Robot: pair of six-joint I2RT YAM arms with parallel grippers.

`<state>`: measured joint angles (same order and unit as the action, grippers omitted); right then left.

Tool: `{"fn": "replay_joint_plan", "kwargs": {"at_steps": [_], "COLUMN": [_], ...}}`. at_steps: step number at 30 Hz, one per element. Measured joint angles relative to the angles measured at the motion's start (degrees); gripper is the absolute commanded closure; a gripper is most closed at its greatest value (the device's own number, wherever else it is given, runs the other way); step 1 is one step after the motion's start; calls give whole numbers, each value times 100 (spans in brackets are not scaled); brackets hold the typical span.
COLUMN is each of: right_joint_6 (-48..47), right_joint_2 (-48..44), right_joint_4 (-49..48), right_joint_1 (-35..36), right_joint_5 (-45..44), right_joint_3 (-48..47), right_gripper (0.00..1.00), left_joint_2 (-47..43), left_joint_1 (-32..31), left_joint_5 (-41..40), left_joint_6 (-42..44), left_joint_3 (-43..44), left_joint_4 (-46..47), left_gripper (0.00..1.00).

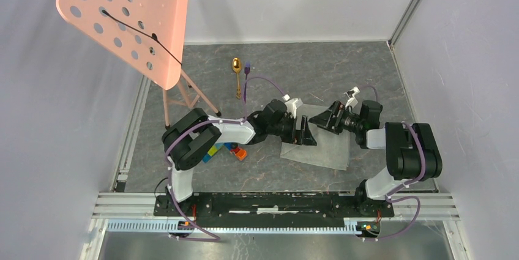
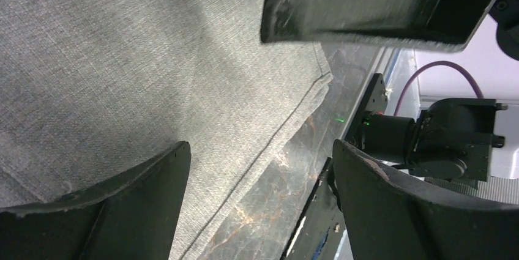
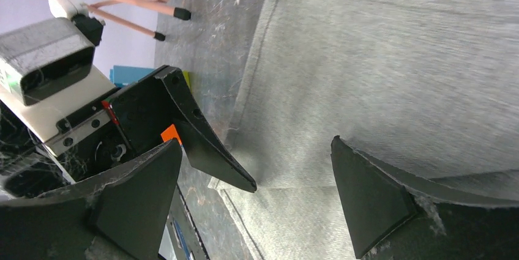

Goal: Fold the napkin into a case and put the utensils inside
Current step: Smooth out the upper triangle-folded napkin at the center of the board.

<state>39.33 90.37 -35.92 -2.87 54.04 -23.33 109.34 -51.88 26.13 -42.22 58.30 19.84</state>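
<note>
Looking down from above, we see the napkin [image 1: 318, 150] lying flat on the worktop [image 1: 343, 70] as a folded grey-green rectangle, right of centre, in front of the right arm's base. Its layers lie closed on one another. The spoon [image 1: 236, 70] and fork [image 1: 246, 76] lie side by side on bare stone at the far side, well apart from the cloth.

Both tools hang over the napkin's far left part, close to each other. The left tool [image 1: 308, 133] has its jaws spread wide and grips nothing; its own camera shows cloth [image 2: 122, 58] and a strip of worktop between the fingers [image 2: 153, 205]. The right tool [image 1: 319, 119] is likewise spread wide and empty, with only napkin [image 3: 398, 58] beneath its fingers [image 3: 367, 199].

We cannot count the folded layers: the left wrist view shows a doubled hem at one corner, nothing more. From above, the tools cover part of the cloth. The left arm hides most of the toy blocks [image 1: 226, 150]. A pink stand [image 1: 128, 9] is cut off at the top edge.
</note>
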Motion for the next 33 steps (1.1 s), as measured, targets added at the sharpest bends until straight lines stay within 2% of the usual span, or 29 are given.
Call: {"fn": "replay_joint_plan", "kwargs": {"at_steps": [9,18,25,28,33], "right_joint_6": [20,42,-57,-437,-1578], "right_joint_2": [485,986,1099,960,2], "right_joint_4": [-175,-205,-85,645,2865], "right_joint_1": [-496,-960,-1381,-1397,-1329], "right_joint_5": [120,186,153,-7,-1115], "right_joint_3": [-33,-597,-837,-1091,-1912], "right_gripper": [2,2,2,2,2], "left_joint_2": [118,-157,-393,-498,-1036], "left_joint_1": [4,4,-2,-13,-120], "left_joint_5": [-2,-11,4,4,15], "left_joint_6": [4,4,2,4,2], "left_joint_3": [-393,-1097,-1403,-1401,-1161], "left_joint_4": [492,1215,1257,1051,227], "left_gripper": [9,9,9,9,8]}}
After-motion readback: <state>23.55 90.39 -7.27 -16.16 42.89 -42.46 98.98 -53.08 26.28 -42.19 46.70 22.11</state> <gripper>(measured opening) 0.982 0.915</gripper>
